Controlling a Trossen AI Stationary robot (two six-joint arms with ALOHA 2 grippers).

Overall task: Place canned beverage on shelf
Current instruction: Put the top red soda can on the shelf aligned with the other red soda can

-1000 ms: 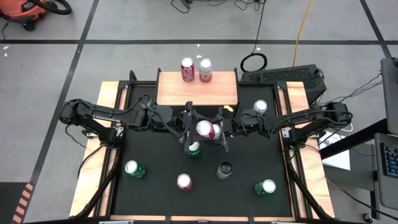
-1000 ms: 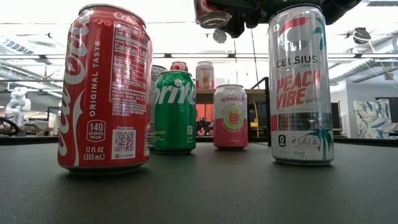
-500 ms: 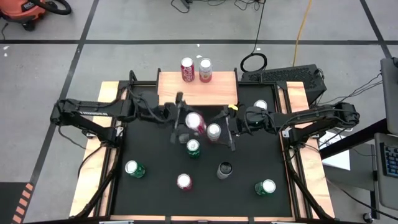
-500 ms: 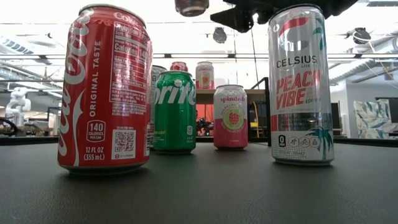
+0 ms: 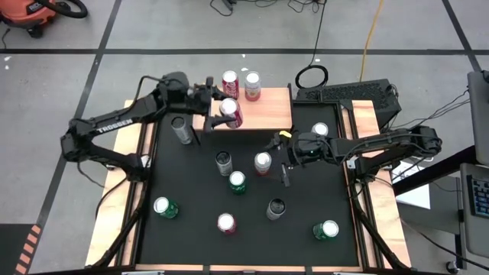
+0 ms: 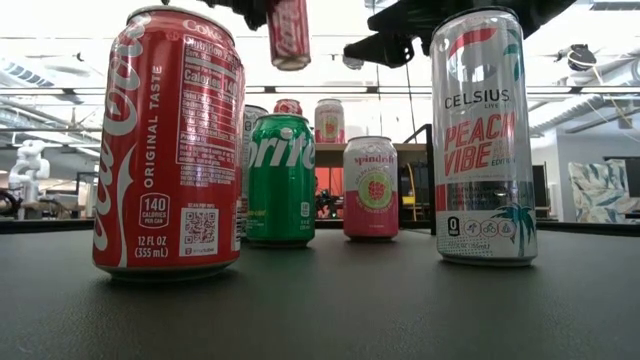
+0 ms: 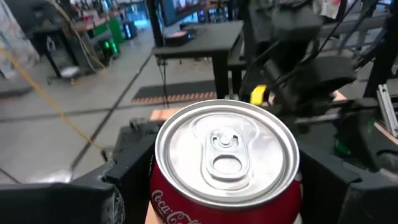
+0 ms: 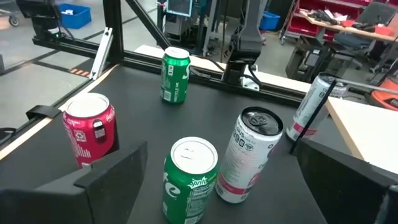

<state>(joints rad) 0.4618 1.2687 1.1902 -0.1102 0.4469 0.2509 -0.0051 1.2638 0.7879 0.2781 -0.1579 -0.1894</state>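
A red Coca-Cola can (image 7: 227, 149) hangs over the left front part of the wooden shelf (image 5: 267, 114), with my left gripper (image 5: 223, 109) shut on it. In the low view this can (image 6: 288, 30) shows high above the mat. Two more cans (image 5: 230, 82) (image 5: 251, 85) stand on the shelf's far edge. My right gripper (image 5: 281, 159) stands open over the middle of the black mat, right of a pink-and-silver can (image 5: 262, 162) and touching nothing. My left gripper pinches the Coca-Cola can between its two fingers, one on each side of the can's wall (image 7: 155, 186), just below the top rim. The fingers come about level from the table's left. The can is lifted clear, nearly upright, its top up.
Several cans stand on the mat (image 5: 191, 229): a slim silver one (image 5: 182, 130) left of the shelf, a dark-topped one (image 5: 223, 163), green ones (image 5: 238, 182) (image 5: 162, 206) (image 5: 327, 229), a red one (image 5: 226, 222), a dark one (image 5: 276, 208), a silver one (image 5: 319, 131).
My left gripper has carried the Coca-Cola can from the middle of the mat toward the far edge and somewhat left, a little higher, to over the shelf's left front. The can stays gripped and nearly upright. The pink-and-silver can stays standing on the mat.
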